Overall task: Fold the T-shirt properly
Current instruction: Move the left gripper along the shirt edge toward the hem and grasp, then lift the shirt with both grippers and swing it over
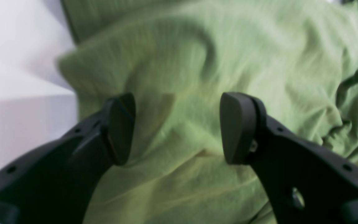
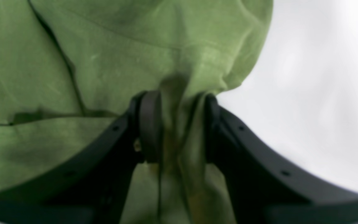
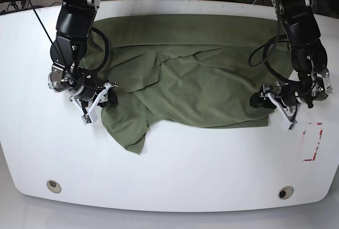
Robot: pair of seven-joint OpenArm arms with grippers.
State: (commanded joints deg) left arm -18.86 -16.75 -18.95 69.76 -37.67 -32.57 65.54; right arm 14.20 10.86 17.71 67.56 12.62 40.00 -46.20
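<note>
My right gripper [image 2: 177, 126] is clamped on a bunched fold of the T-shirt [image 3: 201, 88] at its edge, cloth pinched between the pads; my left gripper [image 1: 176, 129] is spread wide, nothing between its fingers, wrinkled cloth just beyond the tips; the shirt sprawls rumpled across the table [image 3: 175, 170], between my two hands, one sleeve or corner trailing toward the near edge. Risks: the right pinch looks thick, probably several layers, so pulling could drag the whole heap instead of one edge; the left, closing here, might catch only a ridge of wrinkle. Both wrist views blurred; collar and hem not identifiable; left fingertip contact with cloth unclear.
</note>
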